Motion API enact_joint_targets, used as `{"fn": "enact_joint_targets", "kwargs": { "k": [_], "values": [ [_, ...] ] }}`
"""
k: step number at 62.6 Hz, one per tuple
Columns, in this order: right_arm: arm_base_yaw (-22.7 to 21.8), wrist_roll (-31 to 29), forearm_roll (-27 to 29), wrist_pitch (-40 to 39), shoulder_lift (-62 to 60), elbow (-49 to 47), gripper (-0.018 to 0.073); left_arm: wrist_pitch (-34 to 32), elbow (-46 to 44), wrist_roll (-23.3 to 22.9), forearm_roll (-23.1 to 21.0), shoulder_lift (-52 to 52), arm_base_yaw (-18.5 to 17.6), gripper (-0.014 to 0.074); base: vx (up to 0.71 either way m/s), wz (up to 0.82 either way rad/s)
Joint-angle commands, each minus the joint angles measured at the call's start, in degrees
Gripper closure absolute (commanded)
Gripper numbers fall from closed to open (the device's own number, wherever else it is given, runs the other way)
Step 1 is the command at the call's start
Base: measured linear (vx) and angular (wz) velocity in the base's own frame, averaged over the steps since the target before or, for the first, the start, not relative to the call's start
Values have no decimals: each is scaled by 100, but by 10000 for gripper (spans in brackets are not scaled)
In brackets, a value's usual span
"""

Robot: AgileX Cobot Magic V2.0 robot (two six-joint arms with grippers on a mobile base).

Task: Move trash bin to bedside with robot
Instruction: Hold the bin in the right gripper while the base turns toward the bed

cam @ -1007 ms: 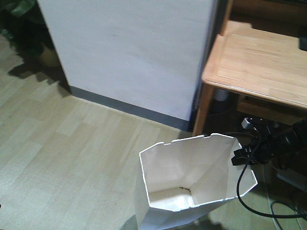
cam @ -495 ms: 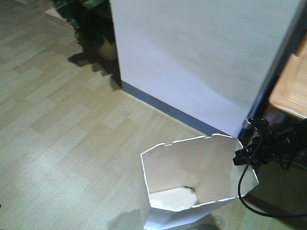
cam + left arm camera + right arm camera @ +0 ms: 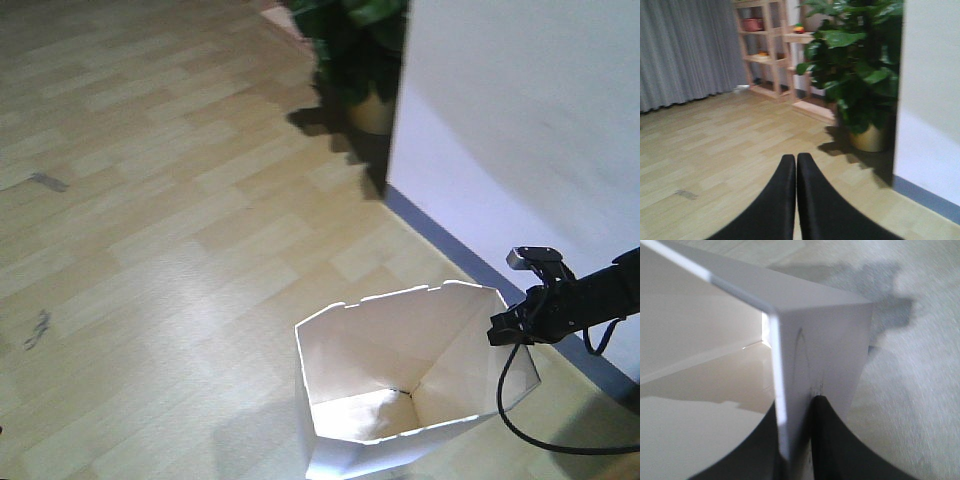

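Observation:
The white trash bin (image 3: 400, 345) stands at the bottom centre of the front view, its angular rim up and its cream inside showing. My right gripper (image 3: 499, 329), on a slim black arm reaching in from the right, is shut on the bin's right rim. In the right wrist view that gripper (image 3: 796, 407) has one finger inside and one outside the thin white wall of the bin (image 3: 830, 340). My left gripper (image 3: 796, 156) is shut with nothing in it, held over bare wooden floor. The bedside is out of view.
A white wall (image 3: 520, 130) with a grey skirting runs along the right. A potted plant (image 3: 355, 50) stands at its corner, plant (image 3: 855, 75). Wooden shelves (image 3: 770, 45) and a grey curtain (image 3: 685, 50) lie beyond. A black cable (image 3: 520, 425) hangs under the right arm.
The front view has swung left: the wooden desk has left the frame and the plant and more floor have come in. Bin and right gripper keep their place in the frame.

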Motion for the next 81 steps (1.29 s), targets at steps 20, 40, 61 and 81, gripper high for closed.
{"fn": "enact_joint_targets", "kwargs": {
  "k": [20, 40, 61, 81],
  "values": [
    [-22, 81, 418, 1231, -413, -58, 561, -418, -138, -25, -12, -31, -3, 603, 17, 76],
    [-22, 81, 423, 1231, -413, -58, 561, -418, -138, -25, -12, -31, -3, 603, 19, 60],
    [-22, 81, 423, 1231, -413, -58, 561, -418, -138, -25, -12, -31, -3, 603, 22, 25],
    [-22, 81, 423, 1231, -413, -58, 561, -418, -138, -25, -12, -31, -3, 603, 27, -3]
  ]
}}
